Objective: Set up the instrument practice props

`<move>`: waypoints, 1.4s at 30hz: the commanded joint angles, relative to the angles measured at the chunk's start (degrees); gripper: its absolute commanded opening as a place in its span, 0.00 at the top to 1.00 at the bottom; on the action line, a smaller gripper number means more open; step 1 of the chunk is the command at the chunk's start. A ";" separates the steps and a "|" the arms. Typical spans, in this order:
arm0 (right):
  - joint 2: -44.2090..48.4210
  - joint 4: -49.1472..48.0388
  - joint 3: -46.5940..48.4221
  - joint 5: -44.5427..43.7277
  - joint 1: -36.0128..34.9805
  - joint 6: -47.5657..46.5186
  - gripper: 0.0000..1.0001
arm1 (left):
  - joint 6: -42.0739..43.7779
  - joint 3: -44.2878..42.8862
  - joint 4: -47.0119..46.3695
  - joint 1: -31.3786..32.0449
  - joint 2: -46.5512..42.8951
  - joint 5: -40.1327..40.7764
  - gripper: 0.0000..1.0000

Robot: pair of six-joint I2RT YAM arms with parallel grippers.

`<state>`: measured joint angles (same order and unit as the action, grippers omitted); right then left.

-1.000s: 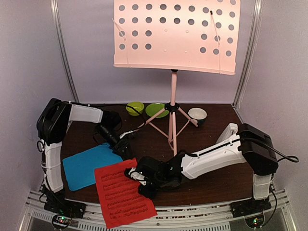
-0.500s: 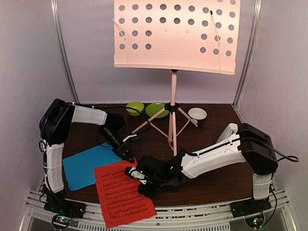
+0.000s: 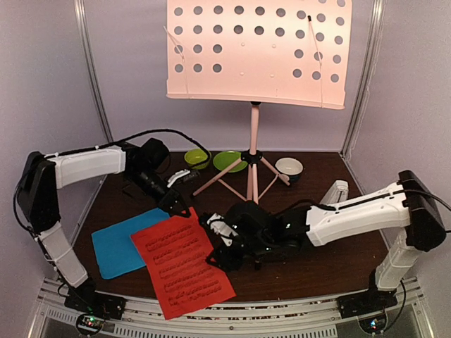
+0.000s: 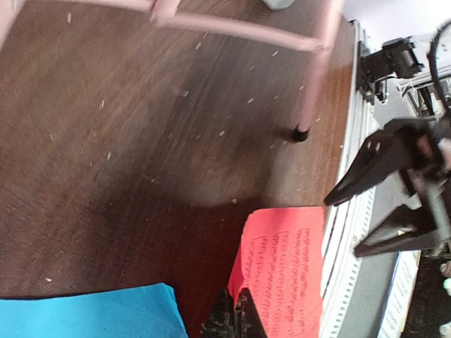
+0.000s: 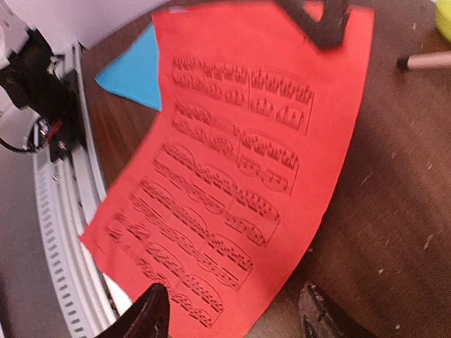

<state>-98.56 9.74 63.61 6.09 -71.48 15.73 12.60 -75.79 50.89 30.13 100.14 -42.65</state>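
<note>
Top view: even overhead light, sharp. Pale pink perforated metal music stand [image 3: 257, 53] glows, near blown out. Dark brown wooden table [image 3: 331, 260] dim, soft arm shadows. Left wrist: pink tripod legs [image 4: 239, 32] blurred, shadow mid-frame. Right wrist: red paper sheet-music page [image 5: 246, 155] crisp, right end effector [image 5: 234, 292] defocused.

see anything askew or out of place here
The red sheet-music page lies skewed, its near corner hanging past the front edge of the table over the rail. The left gripper pinches its far corner, and it overlaps the cyan page.
</note>
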 commanded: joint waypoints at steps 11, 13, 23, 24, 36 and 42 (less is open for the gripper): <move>17.47 -3.10 -6.87 -5.34 2.12 3.21 0.13 | -3.46 -2.99 -0.70 13.63 -17.03 8.77 1.00; 17.91 -3.47 -7.42 -4.58 2.49 2.61 0.12 | -3.82 -4.51 -0.45 15.41 -17.70 9.93 1.00; 16.17 -6.35 -6.89 -0.41 2.53 0.54 0.31 | -5.81 -8.76 -0.48 21.78 -17.53 12.09 1.00; 16.02 -6.40 -6.78 -0.33 2.52 0.46 0.34 | -5.92 -9.13 -0.44 22.16 -17.47 12.10 1.00; 14.50 -4.17 -2.98 4.50 2.50 -4.05 0.65 | -5.52 -12.83 -0.53 23.47 -17.26 11.91 1.00; 16.17 -2.16 -1.25 5.86 2.48 -5.58 0.92 | -5.57 -13.99 -0.52 23.57 -17.95 14.33 1.00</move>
<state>-83.94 6.00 59.99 10.39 -69.08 11.66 6.96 -87.39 51.18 53.36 83.05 -30.37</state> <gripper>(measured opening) 0.175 0.010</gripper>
